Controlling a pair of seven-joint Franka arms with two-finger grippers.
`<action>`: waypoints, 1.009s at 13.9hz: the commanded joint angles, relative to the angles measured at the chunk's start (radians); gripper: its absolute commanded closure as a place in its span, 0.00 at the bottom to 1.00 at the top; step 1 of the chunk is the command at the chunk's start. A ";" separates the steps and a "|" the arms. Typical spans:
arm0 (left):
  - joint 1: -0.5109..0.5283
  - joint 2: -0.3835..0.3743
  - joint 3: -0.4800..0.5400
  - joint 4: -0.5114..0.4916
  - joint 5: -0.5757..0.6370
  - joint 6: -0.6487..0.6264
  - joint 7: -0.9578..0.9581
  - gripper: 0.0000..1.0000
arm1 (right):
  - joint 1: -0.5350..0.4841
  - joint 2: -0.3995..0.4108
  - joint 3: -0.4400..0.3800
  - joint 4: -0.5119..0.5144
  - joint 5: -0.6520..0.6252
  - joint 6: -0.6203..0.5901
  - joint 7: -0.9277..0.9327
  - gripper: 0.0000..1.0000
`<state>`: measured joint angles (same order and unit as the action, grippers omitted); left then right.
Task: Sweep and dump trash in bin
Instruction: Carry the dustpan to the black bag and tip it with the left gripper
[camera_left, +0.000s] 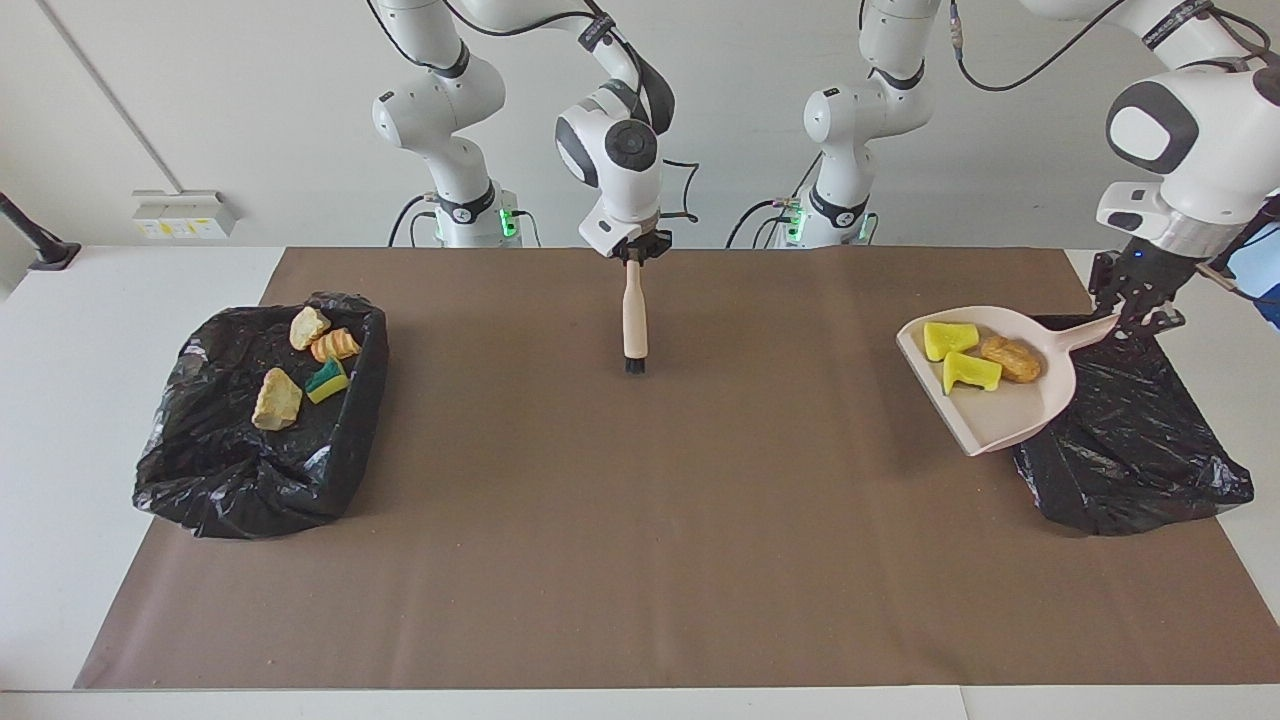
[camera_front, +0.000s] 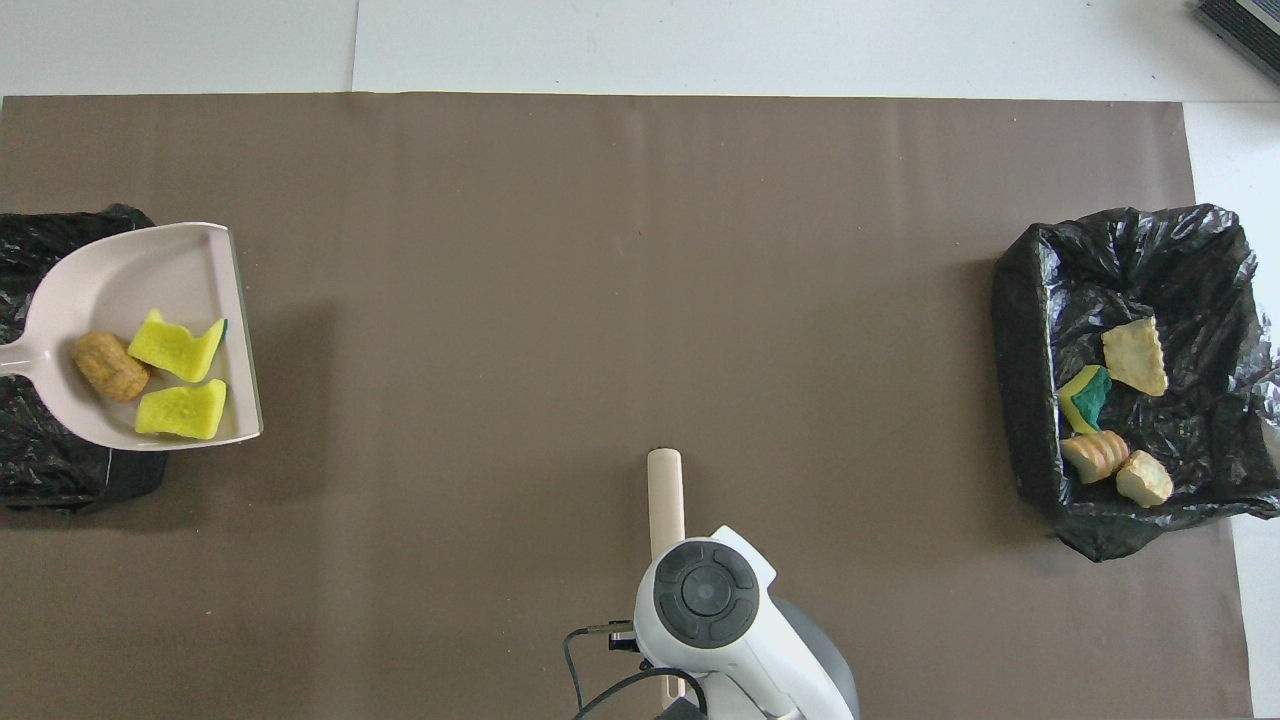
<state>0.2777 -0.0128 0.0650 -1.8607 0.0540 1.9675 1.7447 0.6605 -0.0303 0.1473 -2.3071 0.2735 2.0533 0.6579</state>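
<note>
The left jaws (camera_left: 1135, 318) were clamped on the dustpan (camera_left: 1000, 415) handle at the right of the frame; the right jaws (camera_left: 632, 254), upper centre, gripped the hanging brush (camera_left: 634, 325). Three trash (camera_left: 975, 357) scraps, two spongy yellow wedges and a knobbly brown lump, lay in the smooth pink pan raised over the edge of the crinkled black bin (camera_left: 1135, 450). Four more sat in the other bin (camera_left: 255, 450) at the left. Tipping well probably means centring over the bag first, then tilting slowly.
</note>
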 joint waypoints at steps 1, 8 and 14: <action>0.118 0.066 -0.014 0.129 -0.003 -0.025 0.071 1.00 | 0.011 0.010 -0.002 -0.014 0.024 0.031 -0.023 1.00; 0.199 0.123 -0.008 0.212 0.237 0.095 0.079 1.00 | 0.010 0.000 -0.003 -0.044 0.024 0.044 -0.035 0.90; 0.161 0.132 -0.010 0.190 0.504 0.129 -0.047 1.00 | -0.030 0.010 -0.008 0.076 0.009 0.035 -0.052 0.00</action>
<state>0.4570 0.1197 0.0504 -1.6754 0.5079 2.0850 1.7325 0.6640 -0.0153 0.1432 -2.2840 0.2734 2.1025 0.6506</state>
